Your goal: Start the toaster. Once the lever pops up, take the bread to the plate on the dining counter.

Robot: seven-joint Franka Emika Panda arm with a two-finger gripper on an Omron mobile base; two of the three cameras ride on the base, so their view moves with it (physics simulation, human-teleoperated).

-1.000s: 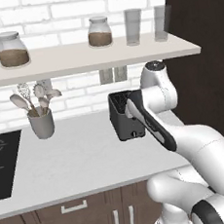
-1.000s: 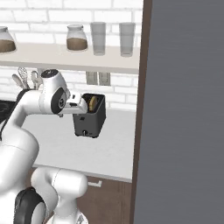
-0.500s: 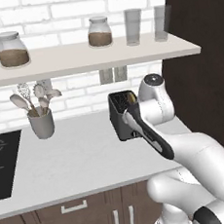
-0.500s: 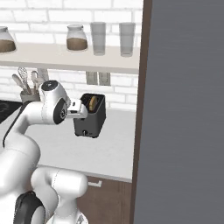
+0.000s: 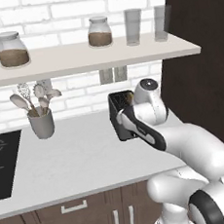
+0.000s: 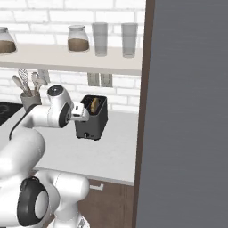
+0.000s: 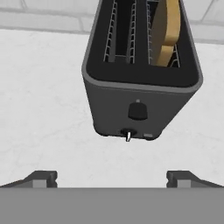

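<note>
Tool (image 7: 112, 177) spread wide, holding nothing, in front of one toaster (image 7: 139, 98), two slots, one bread (image 7: 168, 30) slice

Toaster (image 7: 140, 83): small boxy dark grey, two slots on top, upright on the pale bench, close to the white brick wall; also seen at (image 6: 92, 118) and partly hidden behind the arm at (image 5: 120, 114). Narrow face points toward the hand camera. Left slot empty, wire guides visible.

Bread (image 7: 167, 30): pale tan slice, darker crust edge, standing on edge in the right slot, top part sticking out above the toaster rim, leaning slightly; visible as a tan sliver at (image 6: 94, 105).

Lever (image 7: 138, 111): small dark tab, mid-height on the narrow face, centred. Tiny round knob (image 7: 128, 133) just below it near the bottom edge.
</note>
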